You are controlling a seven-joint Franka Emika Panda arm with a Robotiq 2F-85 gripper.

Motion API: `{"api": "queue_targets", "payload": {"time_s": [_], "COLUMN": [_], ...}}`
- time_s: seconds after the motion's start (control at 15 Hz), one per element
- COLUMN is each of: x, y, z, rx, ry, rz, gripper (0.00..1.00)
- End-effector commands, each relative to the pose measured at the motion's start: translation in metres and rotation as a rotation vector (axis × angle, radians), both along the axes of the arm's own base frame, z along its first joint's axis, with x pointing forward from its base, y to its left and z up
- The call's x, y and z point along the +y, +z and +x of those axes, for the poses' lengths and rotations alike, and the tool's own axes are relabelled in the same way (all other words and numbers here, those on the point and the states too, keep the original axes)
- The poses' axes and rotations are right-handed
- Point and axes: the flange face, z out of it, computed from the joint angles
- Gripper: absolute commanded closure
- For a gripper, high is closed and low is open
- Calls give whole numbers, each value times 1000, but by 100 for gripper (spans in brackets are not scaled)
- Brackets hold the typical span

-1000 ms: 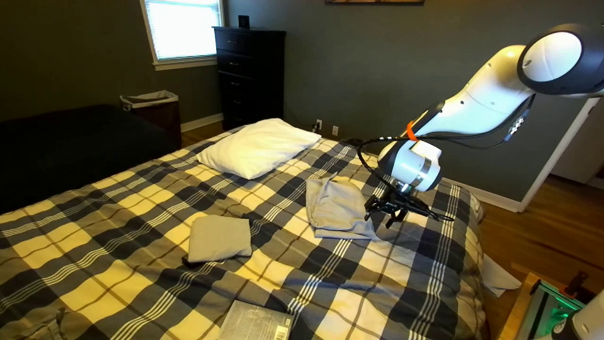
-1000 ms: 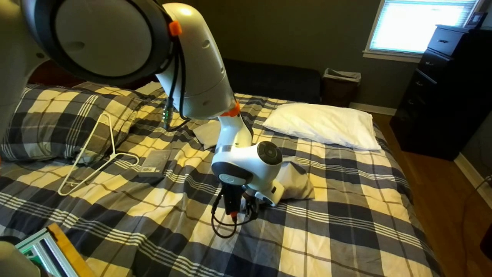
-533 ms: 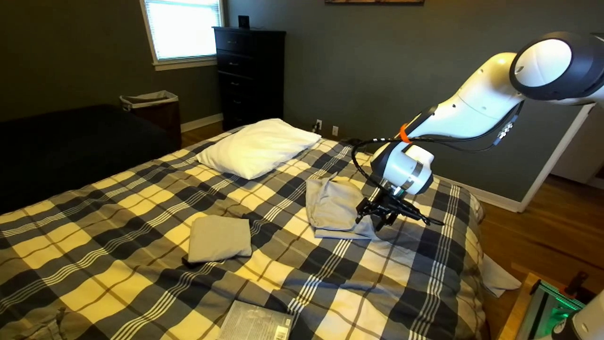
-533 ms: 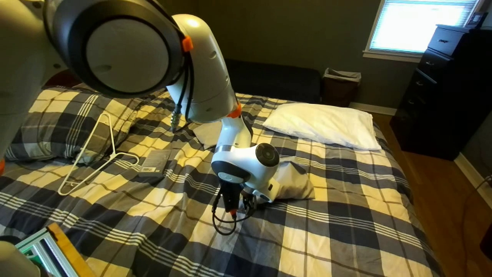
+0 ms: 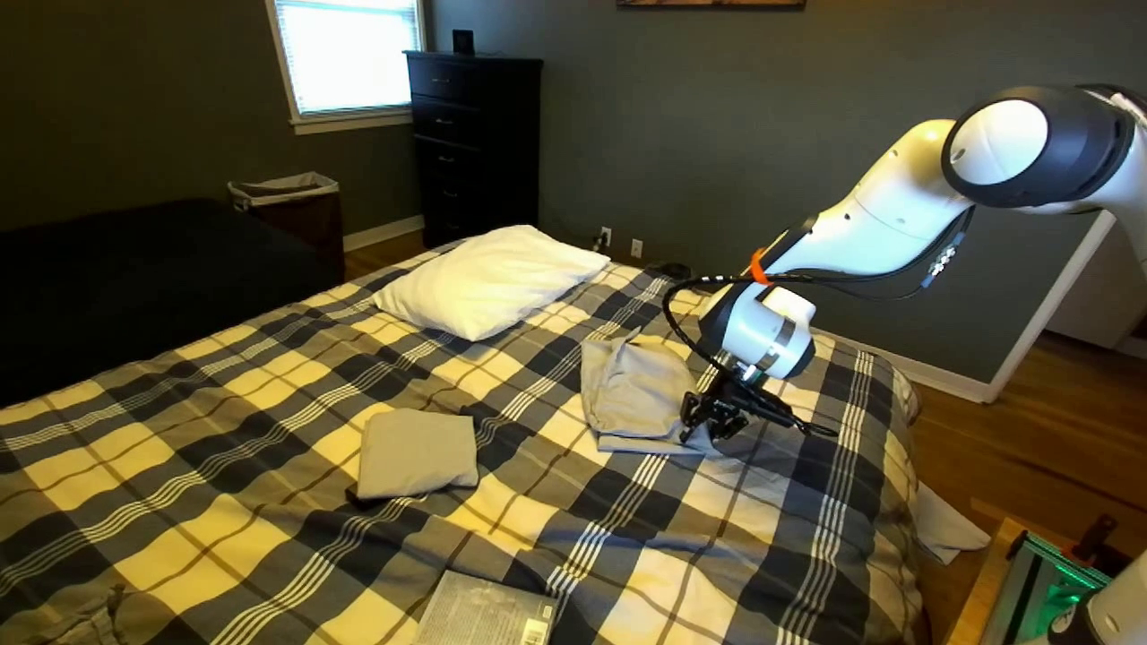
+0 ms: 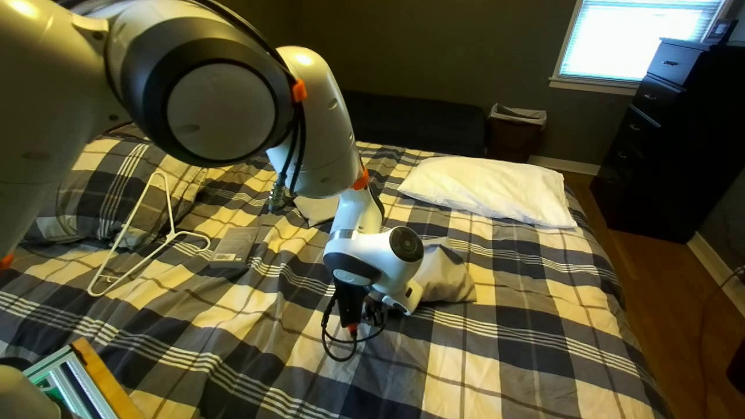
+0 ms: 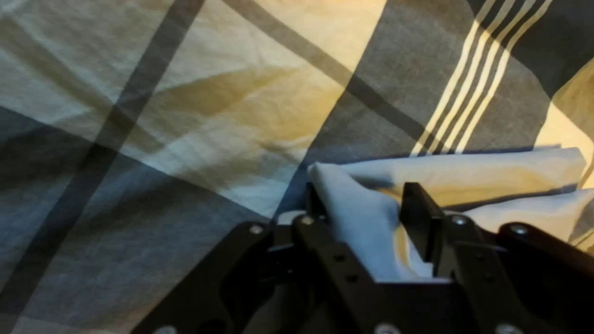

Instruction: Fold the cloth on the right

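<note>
"Cloth [image 5: 632, 394], one, thin, rumpled, grey, bluish in the wrist view. Whereabouts?"

"On the plaid comforter [image 5: 269, 439], near the white pillow [image 5: 493, 282], apart from it."

"Gripper [image 7: 364, 199], one?"

"Black, at the cloth's side farther from the white pillow. Jaws parted, a fold of the cloth between them; whether it is pinched, I cannot tell."

"Robot arm [image 5: 905, 204], one?"

"White, orange-banded, reaching over the comforter from the side away from the white pillow."

"Folded cloth [image 5: 418, 452], one?"

"Grey, square, flat on the comforter, apart from the white pillow."

"Sundries?"

"Flat case [image 5: 484, 609], barcoded, well apart from the white pillow. Hanger [image 6: 170, 235], white, even farther from it, by a plaid pillow [image 6: 116, 186] in an exterior view. Past the white pillow in both exterior views: hamper [image 5: 300, 224], brown, pale-lined; chest of drawers [image 5: 484, 143], black."
</note>
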Motion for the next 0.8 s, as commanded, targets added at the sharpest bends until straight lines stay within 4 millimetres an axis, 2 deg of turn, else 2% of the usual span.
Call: {"api": "queue_targets", "payload": {"time_s": [0.0,0.13,0.33,0.53,0.73], "x": [-5,-5,-2,-1,-1], "y": [-2,-2,-2,12,20], "z": [-3,-8,-25,-54,-71], "rx": [42,68,191,246,280], "ry": [-27,-35,12,40,4], "rz": [10,20,44,42,28], "gripper": [84,99,100,99,99]}}
